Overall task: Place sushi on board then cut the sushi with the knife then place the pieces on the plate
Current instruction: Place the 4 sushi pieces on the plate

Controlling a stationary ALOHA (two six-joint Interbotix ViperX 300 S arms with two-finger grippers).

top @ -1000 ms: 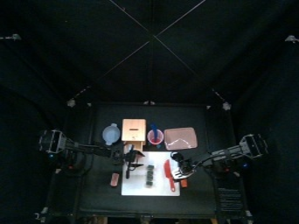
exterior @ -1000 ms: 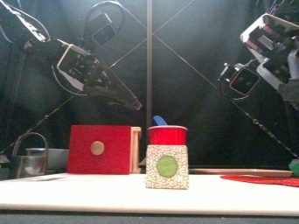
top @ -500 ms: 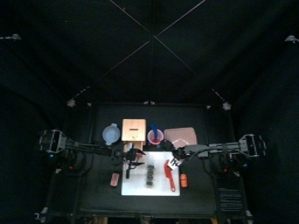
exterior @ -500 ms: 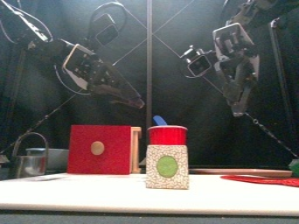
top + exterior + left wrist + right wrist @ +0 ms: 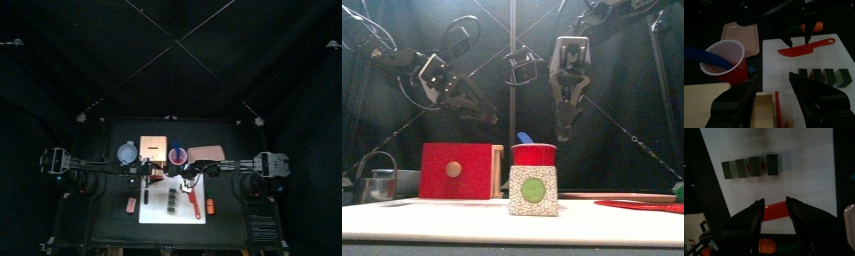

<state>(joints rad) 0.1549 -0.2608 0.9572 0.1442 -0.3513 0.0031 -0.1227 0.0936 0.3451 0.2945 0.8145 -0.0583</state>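
Found a black table point(image 5: 100, 225) with a white board point(image 5: 155, 214) lying at its near middle. Noted the left gripper point(image 5: 771, 79) hanging over the board's far left corner, jaws apart and gripping nothing. Noted the right gripper point(image 5: 775, 202) hanging over the board's right half, jaws likewise apart, with the red knife point(image 5: 804, 47) showing in the gap below them. Judged it clear of the knife, since the front view put its tips above the cup's rim. Beyond the board, on the far side, saw a wooden box point(image 5: 152, 148) with a red drawer front. To its right lay a pink tray point(image 5: 205, 156), to its left a blue-grey bowl point(image 5: 126, 153), and between box and tray stood a red cup point(image 5: 177, 155). In the front view, spotted a metal cutter point(image 5: 380, 185) left of the box and the sushi roll's end with its green centre standing nearer than the cup. Found the sushi roll point(image 5: 174, 200) lying on the middle of the board, its dark green blocks in one row with small gaps between them. Found the red knife flat on the board just right of the roll, apart from it. Saw a blue knife point(image 5: 524, 138) sticking out of the cup, and a small orange toy point(image 5: 130, 204) on the table just right of the board.
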